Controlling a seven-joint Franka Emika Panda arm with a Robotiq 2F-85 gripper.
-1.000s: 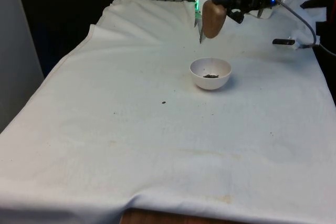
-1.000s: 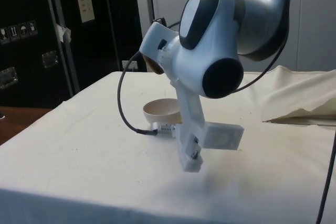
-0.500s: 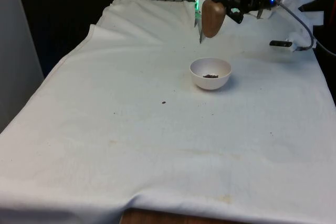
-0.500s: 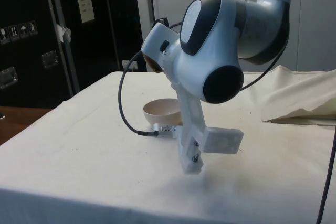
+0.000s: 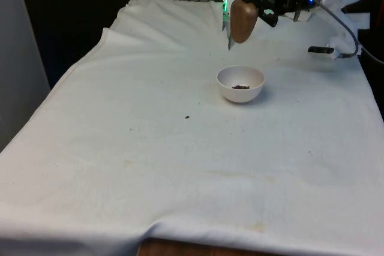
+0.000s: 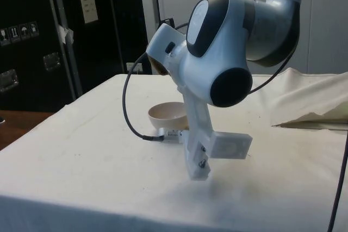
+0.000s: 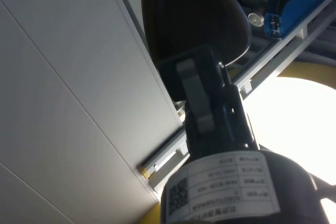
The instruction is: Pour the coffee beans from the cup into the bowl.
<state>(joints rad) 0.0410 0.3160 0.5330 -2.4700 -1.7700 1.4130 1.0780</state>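
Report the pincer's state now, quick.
Pincer: closed on the brown cup, held in the air above the white bowl.

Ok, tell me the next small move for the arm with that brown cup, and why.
Probably turn the cup back upright, clear of the bowl. The gripper holds the brown cup upended above and just behind the white bowl, beans already lie inside, and nothing is seen falling. One stray bean sits on the cloth.
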